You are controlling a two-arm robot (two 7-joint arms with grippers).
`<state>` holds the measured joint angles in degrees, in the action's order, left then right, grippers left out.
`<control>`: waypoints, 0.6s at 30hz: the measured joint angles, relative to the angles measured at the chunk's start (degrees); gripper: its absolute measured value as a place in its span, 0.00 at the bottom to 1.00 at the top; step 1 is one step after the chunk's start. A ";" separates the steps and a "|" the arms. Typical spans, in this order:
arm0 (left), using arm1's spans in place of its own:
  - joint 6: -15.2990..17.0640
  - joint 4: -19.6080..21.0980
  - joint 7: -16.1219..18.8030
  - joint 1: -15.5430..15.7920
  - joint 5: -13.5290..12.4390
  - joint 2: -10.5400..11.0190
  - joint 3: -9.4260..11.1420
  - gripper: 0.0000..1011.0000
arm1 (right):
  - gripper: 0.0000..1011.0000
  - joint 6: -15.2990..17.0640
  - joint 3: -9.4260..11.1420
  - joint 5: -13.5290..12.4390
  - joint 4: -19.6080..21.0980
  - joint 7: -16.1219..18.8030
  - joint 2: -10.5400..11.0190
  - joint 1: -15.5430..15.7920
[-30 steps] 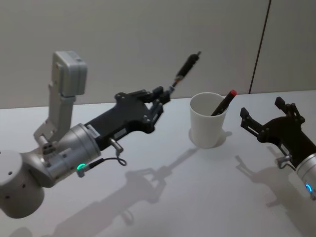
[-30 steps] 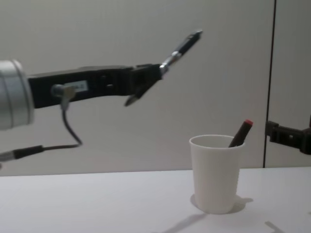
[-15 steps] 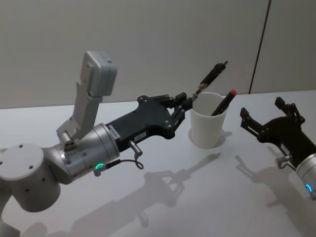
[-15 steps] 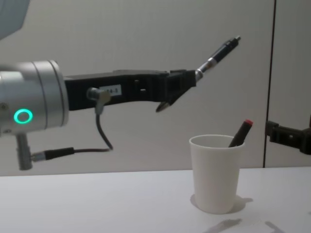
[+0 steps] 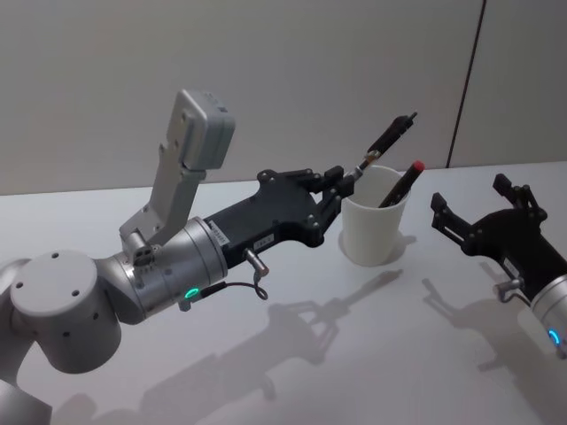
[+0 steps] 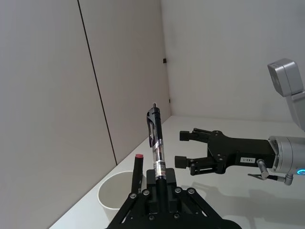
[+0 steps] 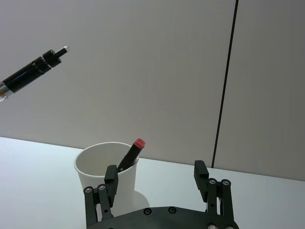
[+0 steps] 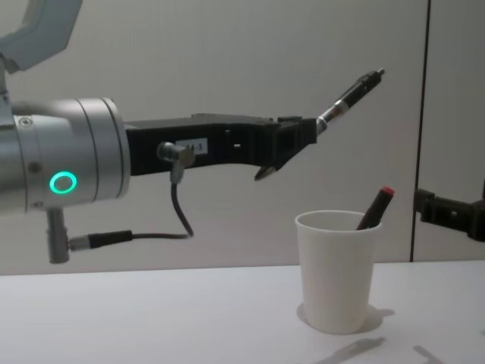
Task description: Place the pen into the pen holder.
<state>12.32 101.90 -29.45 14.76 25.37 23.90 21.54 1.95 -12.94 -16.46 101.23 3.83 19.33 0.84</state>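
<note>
Left gripper [image 5: 341, 183] is clamped on the tip end of the black pen [image 5: 386, 140], clip end outward. In the chest view it is airborne at 10 o'clock of the pen holder [image 5: 370, 237], a white paper cup. The pen slants toward 2 o'clock; judged: carry over the mouth, then release. A red-capped marker [image 5: 403, 181] leans inside. Right gripper [image 5: 471, 197], fingers apart and empty, is parked at the cup's 3 o'clock, out of the way.
</note>
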 joint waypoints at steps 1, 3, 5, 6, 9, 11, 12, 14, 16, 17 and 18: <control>0.03 -0.03 0.03 0.03 -0.08 -0.04 0.03 0.11 | 0.99 0.00 0.00 0.00 0.00 0.00 0.00 0.00; 0.12 -0.12 0.12 0.13 -0.28 -0.14 0.11 0.11 | 0.99 0.00 0.00 0.00 0.00 0.00 0.00 0.00; 0.20 -0.17 0.18 0.20 -0.45 -0.23 0.17 0.11 | 0.99 0.00 0.01 0.00 0.00 0.02 0.00 0.00; 0.23 -0.18 0.19 0.22 -0.51 -0.25 0.19 0.11 | 0.99 0.00 0.02 -0.01 0.01 0.05 0.00 0.00; 0.29 -0.23 0.24 0.30 -0.64 -0.32 0.24 0.11 | 0.99 0.01 0.11 -0.48 0.11 0.37 0.05 0.09; 0.32 -0.27 0.28 0.34 -0.75 -0.37 0.28 0.11 | 0.99 0.05 0.18 -1.17 0.26 0.77 0.13 0.22; 0.33 -0.29 0.29 0.35 -0.78 -0.39 0.29 0.11 | 0.99 0.06 0.22 -1.35 0.34 0.88 0.17 0.29; 0.36 -0.32 0.32 0.39 -0.87 -0.43 0.32 0.11 | 0.99 0.09 0.35 -2.17 0.56 1.29 0.29 0.48; 0.39 -0.34 0.34 0.43 -0.95 -0.46 0.35 0.11 | 0.99 0.14 0.50 -3.48 0.93 1.92 0.48 0.78; 0.40 -0.35 0.35 0.44 -0.98 -0.48 0.35 0.11 | 0.99 0.16 0.61 -4.04 1.18 2.17 0.61 1.00; 0.41 -0.35 0.36 0.46 -0.99 -0.49 0.36 0.11 | 0.99 0.23 0.74 -5.06 1.58 2.61 0.82 1.34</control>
<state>12.73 101.56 -29.09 15.21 24.38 23.41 21.90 2.18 -12.20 -21.52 102.80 6.43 20.15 2.17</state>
